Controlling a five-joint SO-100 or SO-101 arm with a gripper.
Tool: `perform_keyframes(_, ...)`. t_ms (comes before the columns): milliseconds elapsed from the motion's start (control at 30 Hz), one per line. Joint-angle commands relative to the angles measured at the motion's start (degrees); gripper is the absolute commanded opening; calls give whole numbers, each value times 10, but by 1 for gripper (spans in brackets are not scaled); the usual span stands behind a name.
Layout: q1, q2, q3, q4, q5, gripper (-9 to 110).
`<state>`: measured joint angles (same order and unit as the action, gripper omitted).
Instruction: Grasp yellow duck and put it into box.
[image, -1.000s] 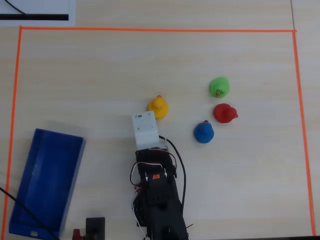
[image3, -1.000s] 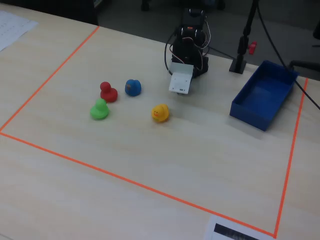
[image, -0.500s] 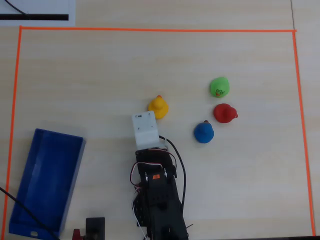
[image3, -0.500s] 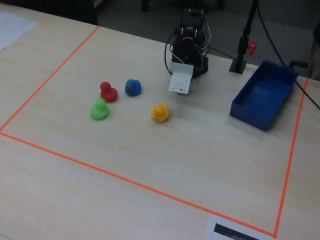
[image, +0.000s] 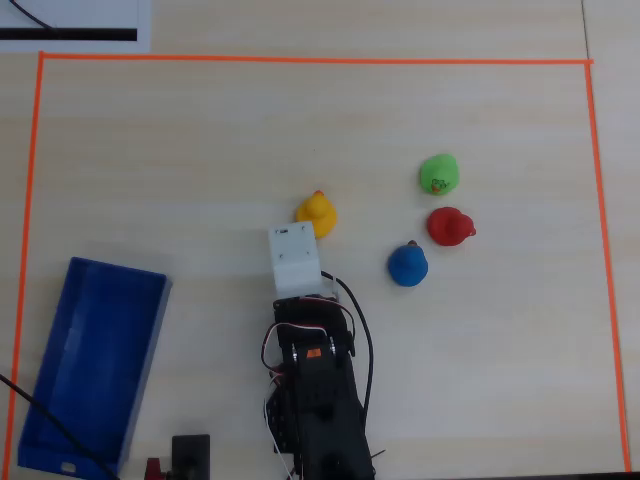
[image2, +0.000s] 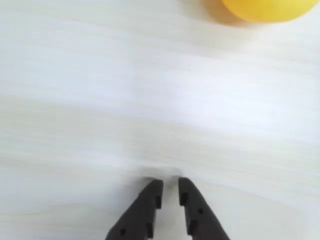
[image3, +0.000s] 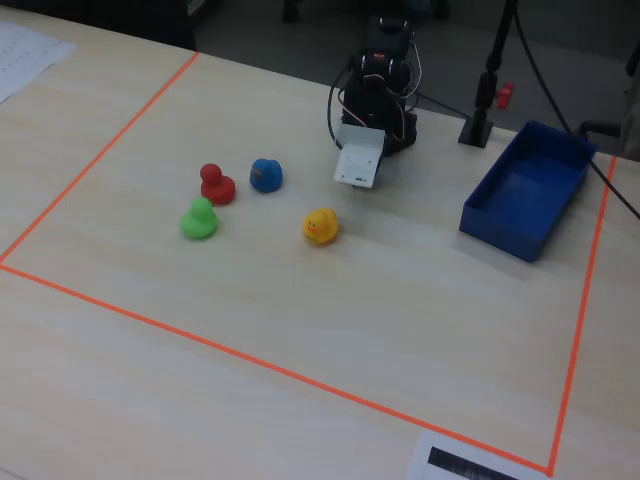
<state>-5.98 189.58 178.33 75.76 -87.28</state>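
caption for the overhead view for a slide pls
Claw arm reaches toward the small yellow rubber duck, with green, red and blue ducks to its right and the long blue plastic box at lower left.

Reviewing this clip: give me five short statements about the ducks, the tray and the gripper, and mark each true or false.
1. The small yellow rubber duck sits on the wooden table, outside the long blue plastic tray. True.
2. The black two-finger gripper is clamped on the yellow duck. False: in the wrist view its nearly closed fingers hold nothing, and the duck lies ahead.
3. The blue tray holds a duck. False: it is empty.
4. Four ducks lie inside the orange tape border. True.
5. The green duck touches the yellow duck. False: they are well apart.
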Motion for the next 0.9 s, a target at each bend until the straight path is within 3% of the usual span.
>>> perform_keyframes(0,-1,1,-1,9,-4,0)
perform_keyframes(333,-18,1,-1,6,3,0)
perform_keyframes(533,3,-7,-30,-54,5,0)
perform_keyframes(867,34,-272,-233,-236,63,0)
